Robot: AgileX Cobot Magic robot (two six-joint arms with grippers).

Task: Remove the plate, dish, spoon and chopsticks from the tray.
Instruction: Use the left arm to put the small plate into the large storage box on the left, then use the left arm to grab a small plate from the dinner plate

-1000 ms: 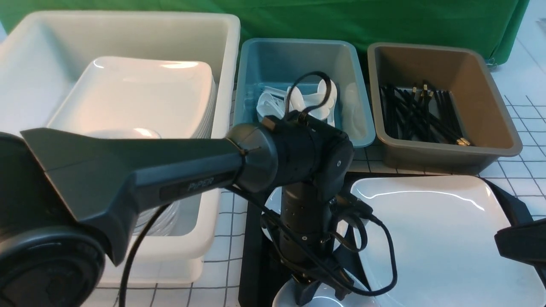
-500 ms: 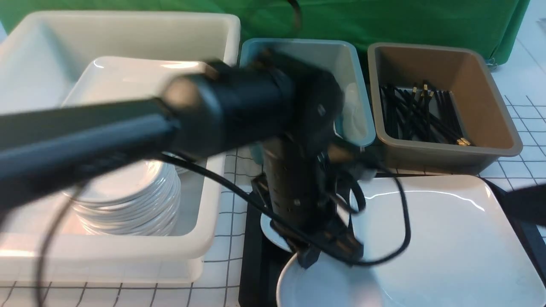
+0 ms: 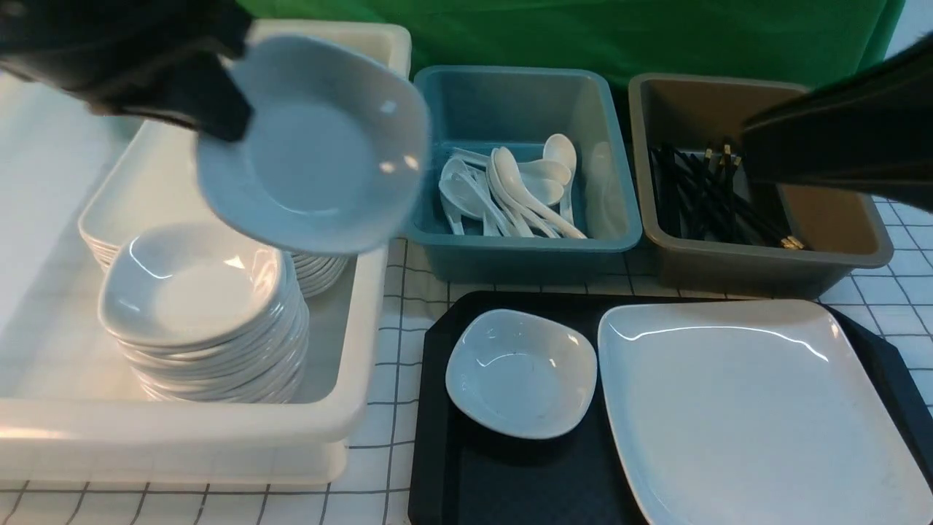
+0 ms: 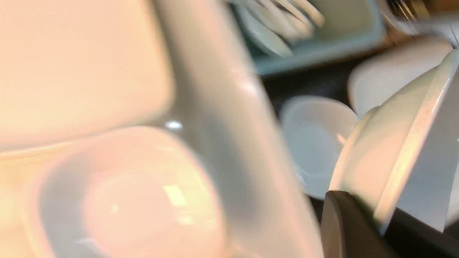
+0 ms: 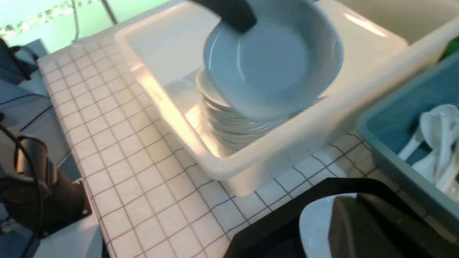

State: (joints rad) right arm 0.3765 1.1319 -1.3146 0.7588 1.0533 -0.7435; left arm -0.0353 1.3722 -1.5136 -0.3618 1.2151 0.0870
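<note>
Carrying the dish, left gripper clamped on its rim, stack just below it; next I lower and let go. Plate sits on tray; right gripper pinched together.

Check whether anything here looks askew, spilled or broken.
Only the small dish in the left pincer: it hangs steeply tipped above the white tub, gripped by its rim. The other dish and the plate lie flat on the tray. No spill or damage shows.
</note>
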